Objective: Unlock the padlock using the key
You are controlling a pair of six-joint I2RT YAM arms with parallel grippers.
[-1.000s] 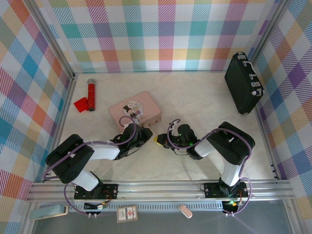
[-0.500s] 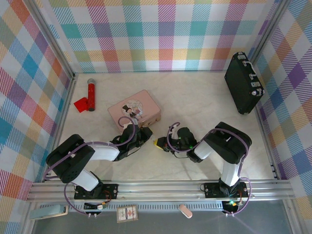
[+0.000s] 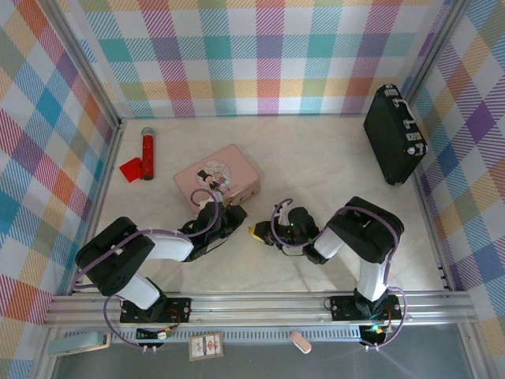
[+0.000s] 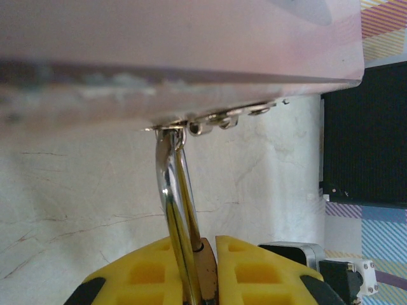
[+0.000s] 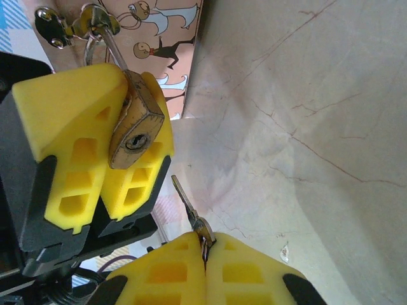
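Padlock [image 5: 137, 124] and key [image 5: 187, 206] facing each other at the pink tin's [image 3: 218, 175] near corner
On the tin's near side the left tool [image 4: 205, 254] has its yellow pads pressed onto the brass padlock body. The lock's silvery shackle [image 4: 175, 197] runs up through the hasp on the tin's wall, so the padlock hangs just off that wall with its keyhole turned away from the tin. Just beyond the padlock from the tin, the right tool [image 5: 205, 254] is pinched on the key's head; the blade sticks out toward the keyhole, its tip close to the lock body but apart from it, not in the slot. Both tools sit low over the marbled counter [image 5: 305, 114] beside the tin
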